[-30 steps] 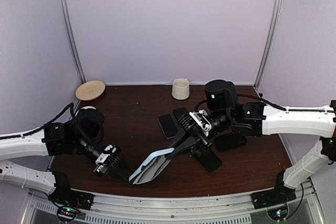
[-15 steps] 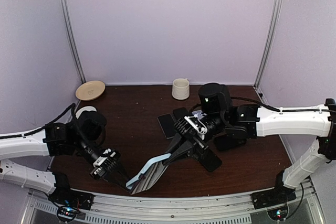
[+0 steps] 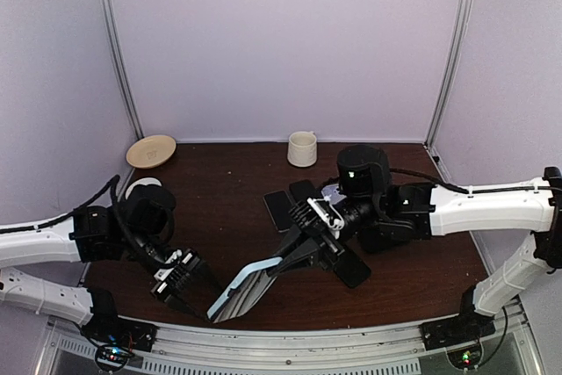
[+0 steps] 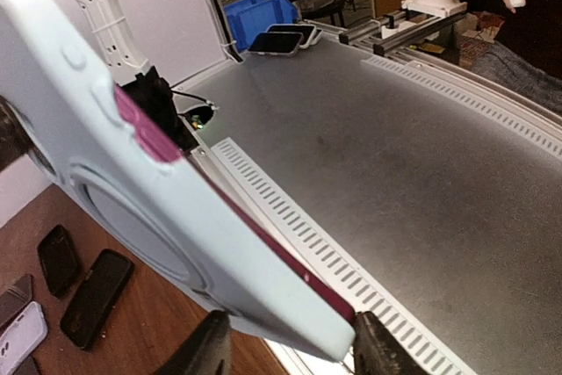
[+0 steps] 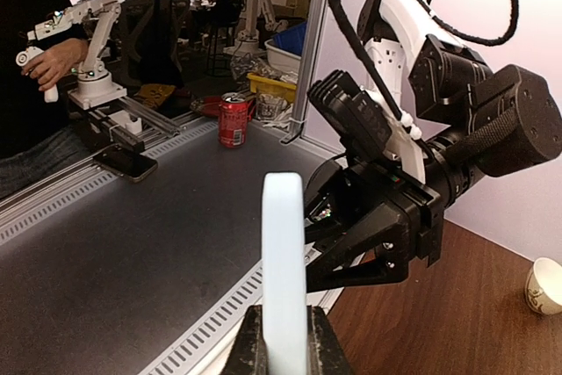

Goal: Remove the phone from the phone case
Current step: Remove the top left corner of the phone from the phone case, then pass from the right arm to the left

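Observation:
The light blue phone case hangs tilted above the table's front edge. The phone shows as a maroon strip along the case in the left wrist view. My right gripper is shut on the case's upper end; in the right wrist view its fingers pinch the case's pale edge. My left gripper stands open at the case's lower corner. Its fingers sit one on each side of that corner, and the right finger is a little apart from the phone's side.
A cream cup stands at the back and a tan bowl at the back left. Several dark phones and cases lie mid-table. The slotted metal rail runs along the front edge.
My left gripper's jaws have spread apart from a tight pinch on the case's lower corner. The case has swung lower and leftward towards the front rail.

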Available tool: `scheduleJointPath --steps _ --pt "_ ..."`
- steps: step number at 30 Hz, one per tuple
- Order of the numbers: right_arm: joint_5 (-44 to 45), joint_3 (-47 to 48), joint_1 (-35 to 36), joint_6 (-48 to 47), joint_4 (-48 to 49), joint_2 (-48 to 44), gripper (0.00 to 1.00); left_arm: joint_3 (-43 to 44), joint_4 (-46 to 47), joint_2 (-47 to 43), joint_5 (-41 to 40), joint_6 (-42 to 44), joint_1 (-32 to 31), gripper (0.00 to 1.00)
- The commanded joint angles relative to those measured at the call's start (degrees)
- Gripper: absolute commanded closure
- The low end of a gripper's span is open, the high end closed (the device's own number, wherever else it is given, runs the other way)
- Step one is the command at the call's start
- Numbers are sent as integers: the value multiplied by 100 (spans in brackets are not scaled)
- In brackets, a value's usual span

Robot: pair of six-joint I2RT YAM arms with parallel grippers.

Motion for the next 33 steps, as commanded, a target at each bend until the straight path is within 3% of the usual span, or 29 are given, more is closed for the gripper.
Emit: scheduleJointPath --steps 1,10,20,27,33 --pt "751 -396 76 302 1114 -447 100 53 691 -235 -355 58 2 44" --pt "1807 -1358 -49 743 2370 -1255 100 -319 1896 -859 -1562 -305 14 40" --pt "3370 -1589 -60 421 2425 -1449 100 -485 3904 -1087 -2595 -1640 190 48" --pt "3857 -1365 -50 136 2306 -1179 100 -46 4095 -599 -2464 -2042 185 56" --pt "3672 -1310 -51 77 2463 -1031 100 156 4182 -182 -2807 -2275 188 57"
